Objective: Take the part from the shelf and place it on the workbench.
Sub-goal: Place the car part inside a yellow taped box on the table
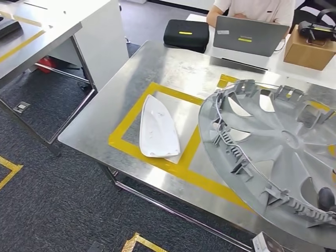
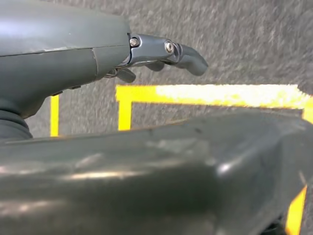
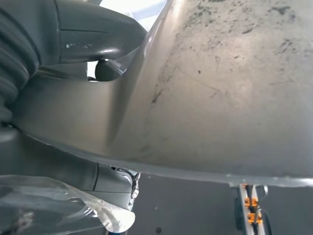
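We see the part, a large grey wheel cover (image 1: pixel 273 152), held tilted above the right side of the steel surface (image 1: pixel 118 110), its ribbed inner face turned toward us. Our right hand (image 3: pixel 74 49) is clamped on its edge: in the right wrist view the thick thumb lies across one face of the cover and the darker fingers (image 3: pixel 114 183) press from the other side. In the head view a dark fingertip (image 1: pixel 326 198) shows at the cover's near right rim. The cover overlaps the right box of the yellow tape outline (image 1: pixel 130 113) marked on the surface; whether its lower edge touches the steel we cannot tell.

Inside the left box of that outline lies a white curved panel (image 1: pixel 158 128), flat and just left of the cover.

Our left hand (image 2: pixel 162 51) hangs over grey carpet with yellow floor tape (image 2: pixel 207 95), holding nothing, fingers loosely curled and close together.

At the far side a person (image 1: pixel 253 8) sits behind a grey laptop (image 1: pixel 245 35), with a black case (image 1: pixel 186 34) to its left and a cardboard box (image 1: pixel 307 50) to its right.
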Motion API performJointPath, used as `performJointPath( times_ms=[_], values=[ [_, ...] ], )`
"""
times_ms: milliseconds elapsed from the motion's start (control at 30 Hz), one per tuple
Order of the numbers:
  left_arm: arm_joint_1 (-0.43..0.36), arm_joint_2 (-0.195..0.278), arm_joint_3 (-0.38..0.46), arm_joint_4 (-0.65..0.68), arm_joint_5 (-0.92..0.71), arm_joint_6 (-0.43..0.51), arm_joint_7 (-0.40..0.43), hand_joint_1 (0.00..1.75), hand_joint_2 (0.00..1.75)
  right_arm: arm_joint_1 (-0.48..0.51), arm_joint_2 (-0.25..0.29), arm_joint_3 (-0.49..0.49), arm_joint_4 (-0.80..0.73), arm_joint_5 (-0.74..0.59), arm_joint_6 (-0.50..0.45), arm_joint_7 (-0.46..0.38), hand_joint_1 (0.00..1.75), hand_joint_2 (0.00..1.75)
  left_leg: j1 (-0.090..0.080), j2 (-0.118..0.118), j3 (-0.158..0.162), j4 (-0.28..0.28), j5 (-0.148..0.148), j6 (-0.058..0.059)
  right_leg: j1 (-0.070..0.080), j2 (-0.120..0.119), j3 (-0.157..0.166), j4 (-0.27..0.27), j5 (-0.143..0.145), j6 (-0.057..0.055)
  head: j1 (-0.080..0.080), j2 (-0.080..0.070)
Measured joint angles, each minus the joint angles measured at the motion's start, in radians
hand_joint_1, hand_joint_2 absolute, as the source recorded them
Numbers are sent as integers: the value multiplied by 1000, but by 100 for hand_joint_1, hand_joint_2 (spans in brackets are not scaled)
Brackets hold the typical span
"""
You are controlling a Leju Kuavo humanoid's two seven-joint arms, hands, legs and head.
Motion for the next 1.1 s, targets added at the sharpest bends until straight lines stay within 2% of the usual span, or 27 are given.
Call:
performJointPath(
  times_ms=[33,67,100,133,167,200,233,300,333,400,433,467,533,567,600,633,667,700,767,800,833,900,967,1100],
  values=[
    [0,0,-2,0,0,0,0,0,0,-3,0,0,1,0,0,0,175,175,-1,13,0,-2,1,2,0,-30,-30,62,-32,4,3,0],
    [1,0,-5,0,0,0,1,0,0,-6,0,1,2,0,0,1,175,175,-2,27,-1,-1,1,3,-2,-46,-61,128,-61,9,4,0],
    [1,0,-7,0,0,1,2,0,0,-8,0,1,4,0,0,3,175,175,-3,41,-1,-1,0,3,-4,-55,-84,178,-76,13,4,0],
    [1,-1,-8,0,0,1,2,0,0,-8,0,1,6,0,0,4,175,175,-2,55,-1,0,-1,2,-7,-59,-91,195,-73,18,5,0],
    [0,-2,-10,0,0,2,2,0,0,-8,0,1,7,0,0,5,175,175,-1,67,0,1,-3,0,-10,-65,-77,173,-52,22,5,0],
    [-1,-3,-10,0,0,2,2,0,0,-8,0,0,8,0,0,5,175,175,0,78,1,4,-5,-4,-13,-77,-45,114,-19,26,6,0],
    [-2,-3,-11,0,0,3,2,0,0,-8,0,0,9,0,0,5,175,175,0,88,2,8,-9,-10,-14,-103,-7,44,6,30,6,0],
    [-4,-1,-11,0,0,5,2,0,0,-11,0,1,10,0,0,5,175,175,-5,105,2,21,-20,-23,-12,-141,48,-55,32,24,7,0],
    [-5,0,-11,0,0,6,2,0,0,-11,0,1,11,0,0,5,175,175,-9,114,2,26,-23,-27,-10,-147,55,-67,30,18,7,0],
    [-7,0,-11,0,0,6,2,0,0,-10,0,0,11,0,0,6,175,175,-9,129,3,29,-27,-34,-10,-123,51,-64,32,1,5,0],
    [-8,0,-11,0,0,6,2,0,0,-9,0,0,11,0,0,6,175,175,-7,122,2,36,-36,-38,-10,-112,50,-63,34,-5,3,0],
    [-8,0,-11,0,0,6,2,0,0,-9,0,0,11,0,0,6,175,175,-4,103,-6,59,-55,-43,-11,-101,49,-64,36,-11,2,0],
    [-7,1,-11,0,0,7,2,0,0,-11,0,1,12,0,0,6,175,175,-1,52,-48,164,-117,-48,-12,-79,48,-64,38,-20,-2,0],
    [-5,0,-11,0,0,7,2,0,0,-12,0,1,12,0,0,6,175,175,-1,38,-80,234,-149,-48,-11,-66,48,-64,39,-23,-3,0],
    [-3,0,-11,0,0,7,2,0,0,-12,0,2,12,0,0,5,175,175,-1,31,-108,292,-168,-47,-9,-53,47,-64,39,-26,-3,0],
    [-1,-1,-11,0,0,7,2,0,0,-12,0,2,12,0,0,5,175,175,-1,28,-124,323,-169,-44,-6,-40,47,-64,40,-27,-3,0],
    [0,-1,-11,0,0,7,2,0,0,-11,0,1,12,0,0,4,175,175,-2,26,-124,315,-149,-39,-4,-28,48,-64,40,-28,-3,0],
    [-1,-1,-11,0,1,7,2,0,0,-11,0,1,12,1,0,2,175,175,-4,23,-107,269,-113,-32,-2,-18,49,-64,41,-28,-3,0],
    [-5,2,-11,0,3,5,2,0,0,-12,0,1,13,1,0,-1,175,175,-10,10,-52,134,-41,-11,2,-4,51,-63,41,-28,-3,0],
    [-7,3,-12,0,3,5,2,0,0,-12,0,0,13,1,0,-3,175,175,-13,3,-32,83,-23,-4,3,1,49,-61,41,-27,-3,0],
    [-10,4,-12,0,4,4,1,0,0,-13,0,0,13,1,0,-4,175,175,-14,-1,-22,53,-17,-2,4,4,46,-59,40,-25,-2,0],
    [-12,2,-12,0,7,3,1,0,0,-15,0,0,13,1,0,-5,175,175,-15,-4,-21,40,-18,-14,2,5,41,-57,39,-25,-2,0],
    [-11,1,-12,0,9,3,1,0,0,-16,0,0,14,1,0,-5,175,175,-16,-6,-22,40,-16,-21,0,3,41,-58,40,-25,-1,0],
    [-12,1,-12,0,10,3,0,0,0,-22,0,0,15,0,0,-4,175,175,-19,-7,-24,41,-14,-16,-2,2,42,-64,45,-17,-1,0]
  ],
)
